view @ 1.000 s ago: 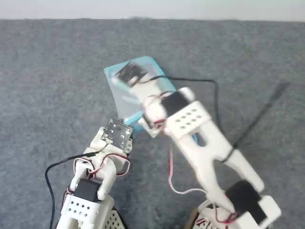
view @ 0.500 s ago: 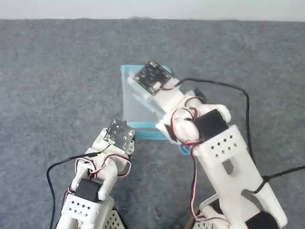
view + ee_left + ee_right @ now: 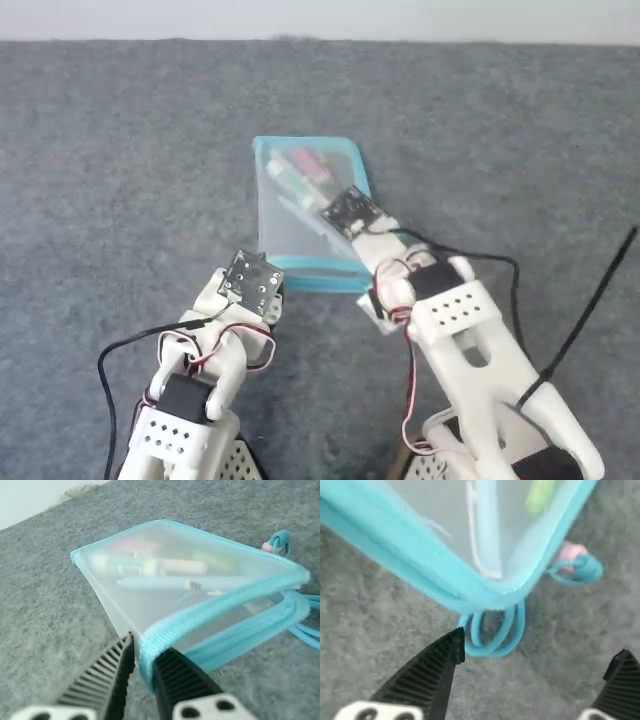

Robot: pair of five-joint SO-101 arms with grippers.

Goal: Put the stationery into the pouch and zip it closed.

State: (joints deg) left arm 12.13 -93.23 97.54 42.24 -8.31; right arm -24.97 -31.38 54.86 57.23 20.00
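The translucent pouch [image 3: 295, 215] with blue trim lies flat on the grey mat, with stationery [image 3: 303, 168] inside: a pale blue pen [image 3: 165, 583] and white, green and pink items [image 3: 165, 567]. My left gripper [image 3: 145, 648] is shut on the pouch's blue zipper edge [image 3: 200, 617] at its near left corner. The right gripper [image 3: 530, 677] hovers wide open over the near right corner, just above the blue cord loop [image 3: 495, 630] and apart from it. A pink bead [image 3: 570, 554] on a blue cord lies beside that corner. The right arm [image 3: 450, 310] reaches in from the lower right.
Grey mat [image 3: 120, 150] spreads all around the pouch, with a pale wall strip along the far edge. A black cable [image 3: 590, 300] runs off the right arm, and another [image 3: 105, 370] loops beside the left arm.
The right arm has drawn back from above the pouch to its near right corner, uncovering the contents. The pouch swung round early on, then stayed. The left arm has held still.
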